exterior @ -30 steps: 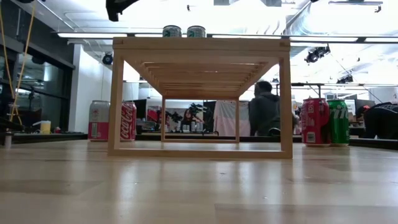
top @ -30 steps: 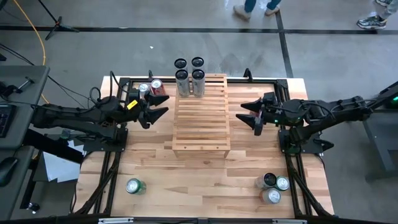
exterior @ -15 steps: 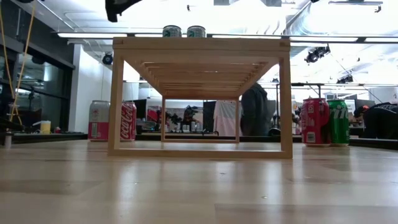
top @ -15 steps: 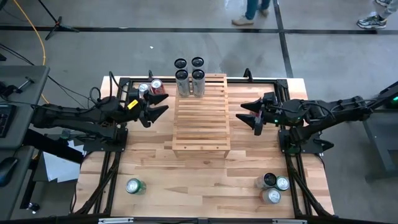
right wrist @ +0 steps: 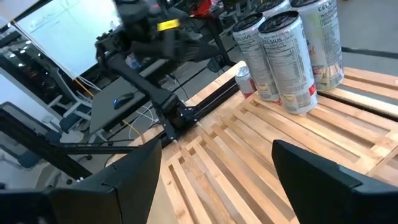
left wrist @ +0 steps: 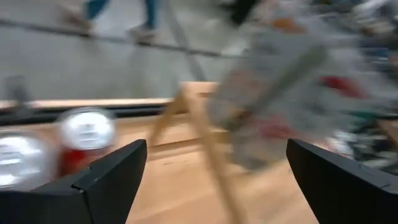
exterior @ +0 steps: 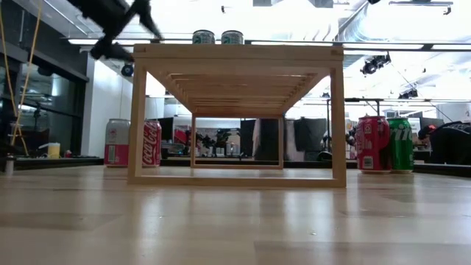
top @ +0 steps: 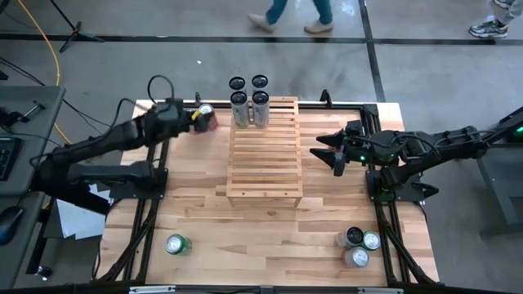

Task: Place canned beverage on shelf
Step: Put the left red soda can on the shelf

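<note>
Cans (top: 248, 101) crowd shelf (top: 264, 151) back; your left gripper (top: 198, 119), jaws apart, over red can (top: 206, 113); right gripper (top: 333, 150) waits open.

Two dark jointed arms; yellow tag on left gripper (top: 196, 119).

The pale light-wood slatted shelf (top: 264, 151) stands on a warmer tan, wood-grained tabletop (top: 245, 245). 4 tall silver-grey cans with black lettering (right wrist: 287, 56) stand on it. A red cola can with white script (exterior: 151, 143), a pink-and-silver can (exterior: 117, 143), a red can (exterior: 373, 143) and a green can (exterior: 401, 144) show.
</note>
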Robot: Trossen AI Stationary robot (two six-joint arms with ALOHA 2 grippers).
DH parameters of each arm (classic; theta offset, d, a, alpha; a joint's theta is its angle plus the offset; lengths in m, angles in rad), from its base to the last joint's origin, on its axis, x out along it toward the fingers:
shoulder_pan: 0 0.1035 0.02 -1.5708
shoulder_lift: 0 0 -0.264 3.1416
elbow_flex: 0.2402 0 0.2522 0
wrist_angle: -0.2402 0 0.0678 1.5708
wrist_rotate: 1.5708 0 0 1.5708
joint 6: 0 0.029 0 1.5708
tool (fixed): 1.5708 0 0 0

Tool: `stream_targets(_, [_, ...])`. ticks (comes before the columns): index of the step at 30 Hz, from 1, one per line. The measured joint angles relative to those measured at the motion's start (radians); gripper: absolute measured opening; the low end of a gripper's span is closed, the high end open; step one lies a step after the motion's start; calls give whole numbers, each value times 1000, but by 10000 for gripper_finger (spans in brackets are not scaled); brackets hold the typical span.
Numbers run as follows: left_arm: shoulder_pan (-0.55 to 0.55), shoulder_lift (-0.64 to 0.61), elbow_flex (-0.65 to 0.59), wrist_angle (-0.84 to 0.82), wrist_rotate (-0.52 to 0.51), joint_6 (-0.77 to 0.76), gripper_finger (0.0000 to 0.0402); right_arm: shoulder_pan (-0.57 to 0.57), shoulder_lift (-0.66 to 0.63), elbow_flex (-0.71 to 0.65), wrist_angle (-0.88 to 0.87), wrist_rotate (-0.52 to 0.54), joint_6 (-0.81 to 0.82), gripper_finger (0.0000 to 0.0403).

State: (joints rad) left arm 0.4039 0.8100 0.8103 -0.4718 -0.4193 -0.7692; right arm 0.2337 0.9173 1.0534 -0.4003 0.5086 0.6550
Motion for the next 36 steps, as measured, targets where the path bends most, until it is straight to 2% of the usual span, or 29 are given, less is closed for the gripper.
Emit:
stream_targets(6, [305,134,2,-61,263,51,378,0,17,0,-2,1,12,291])
stream_targets(11, [419,286,24,-67,334,105,378,0,48,0,-6,-8,52,291])
stream_targets(17, [435,429,175,-134,275,247,378,0,96,0,-4,-65,82,291])
stream_targets(25, [435,642,385,-351,250,372,378,0,140,0,-7,-118,108,291])
stream_targets(36, [435,770,429,-423,249,399,378,3,145,0,-5,-126,133,291])
